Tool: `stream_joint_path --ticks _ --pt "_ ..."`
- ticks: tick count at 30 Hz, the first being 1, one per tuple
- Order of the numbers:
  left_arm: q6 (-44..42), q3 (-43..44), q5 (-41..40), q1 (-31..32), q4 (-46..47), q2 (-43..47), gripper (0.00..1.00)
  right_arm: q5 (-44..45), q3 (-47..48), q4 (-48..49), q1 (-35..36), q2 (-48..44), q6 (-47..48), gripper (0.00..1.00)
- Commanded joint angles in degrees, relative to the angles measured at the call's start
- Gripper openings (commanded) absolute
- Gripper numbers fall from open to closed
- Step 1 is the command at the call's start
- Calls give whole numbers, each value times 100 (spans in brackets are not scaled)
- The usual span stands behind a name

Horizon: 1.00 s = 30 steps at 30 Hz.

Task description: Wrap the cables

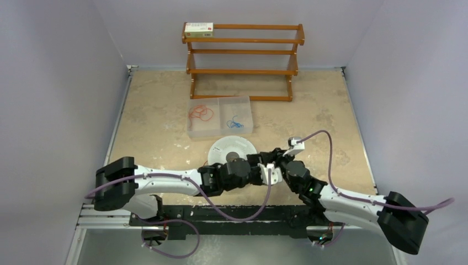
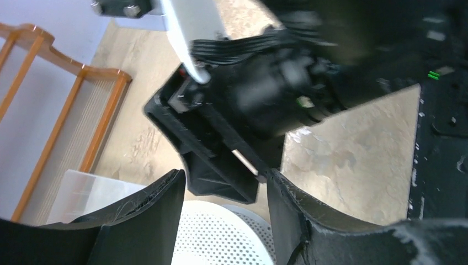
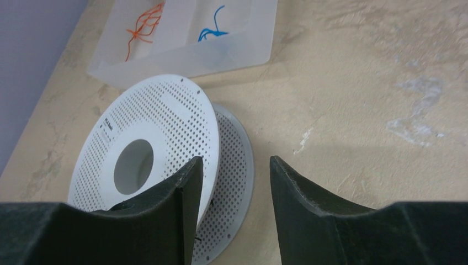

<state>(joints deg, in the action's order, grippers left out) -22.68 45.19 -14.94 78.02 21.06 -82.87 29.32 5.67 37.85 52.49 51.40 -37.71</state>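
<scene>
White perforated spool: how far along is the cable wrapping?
Done: no wrapping visible; only a bit of red-orange wire shows at the left edge of the white perforated plastic spool. In hand: nothing; the left pincer and right pincer are both open and empty near it. Left: the thin orange wires and thin blue wire lie unwrapped in the clear plastic two-compartment tray.

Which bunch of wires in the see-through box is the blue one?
The blue bunch lies in the right half of the clear tray; the orange-red bunch lies in the left half.
</scene>
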Motion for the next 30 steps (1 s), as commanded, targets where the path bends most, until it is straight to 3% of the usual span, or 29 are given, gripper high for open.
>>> stream_joint_path --ticks 1,10,13,16,21,27,30 --pt "667 742 389 -487 -848 209 56 554 402 -539 -13 -386 472 53" --pt "1335 1821 -433 -1186 -1710 142 67 540 1570 -941 -463 -264 1609 75" --pt "1827 2281 -467 -1670 -2159 10 76 -200 2099 -1074 -1138 183 1895 86" --pt "2182 2795 -411 -2234 -2799 -248 79 -904 2840 -1595 -1804 810 1953 96" --pt "2642 3122 -272 -3111 -3305 -429 81 -1243 3887 -2383 -2521 1458 1939 99" --pt "3373 3211 -82 -4399 -3771 -427 87 -2394 5037 -3650 -3756 2053 1463 99" --pt "3598 3004 -325 -4875 -3748 -175 87 -2246 5389 -3985 -3973 2088 1527 99"
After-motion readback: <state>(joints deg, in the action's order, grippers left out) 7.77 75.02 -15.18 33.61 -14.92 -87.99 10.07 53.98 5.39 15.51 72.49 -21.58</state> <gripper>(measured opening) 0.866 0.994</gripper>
